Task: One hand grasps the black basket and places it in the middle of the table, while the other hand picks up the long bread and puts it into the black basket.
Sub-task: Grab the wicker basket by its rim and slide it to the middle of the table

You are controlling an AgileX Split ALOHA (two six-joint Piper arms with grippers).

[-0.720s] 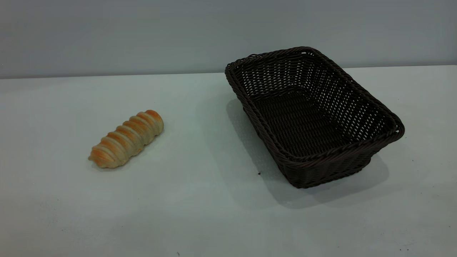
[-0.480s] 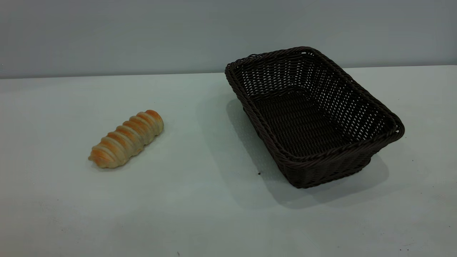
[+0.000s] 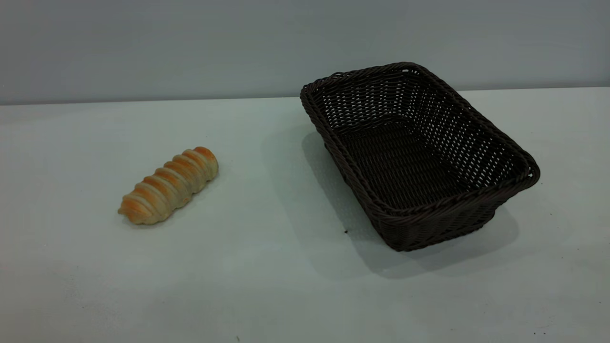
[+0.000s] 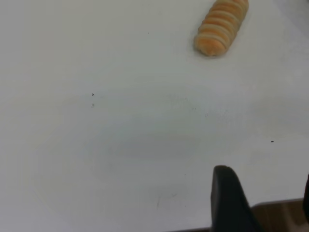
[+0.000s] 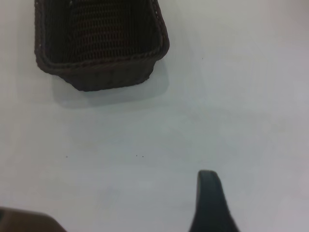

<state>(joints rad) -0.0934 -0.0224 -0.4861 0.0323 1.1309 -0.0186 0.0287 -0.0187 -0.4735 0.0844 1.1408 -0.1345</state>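
The long bread [image 3: 168, 186] lies on the table [image 3: 267, 286] at the left, golden-orange with pale ridges. The black basket [image 3: 414, 157] stands empty at the right, set at an angle. Neither gripper shows in the exterior view. In the left wrist view the bread [image 4: 222, 26] lies far from my left gripper [image 4: 265, 198], which is open and empty above the table's near edge. In the right wrist view the basket [image 5: 101, 43] lies far from my right gripper [image 5: 263, 208], which is open and empty; only one finger [image 5: 210, 203] shows.
A grey wall [image 3: 190, 43] runs behind the table's far edge. A few tiny dark specks [image 3: 346, 231] dot the tabletop. A brown strip [image 4: 275, 217] shows past the table's edge under the left gripper.
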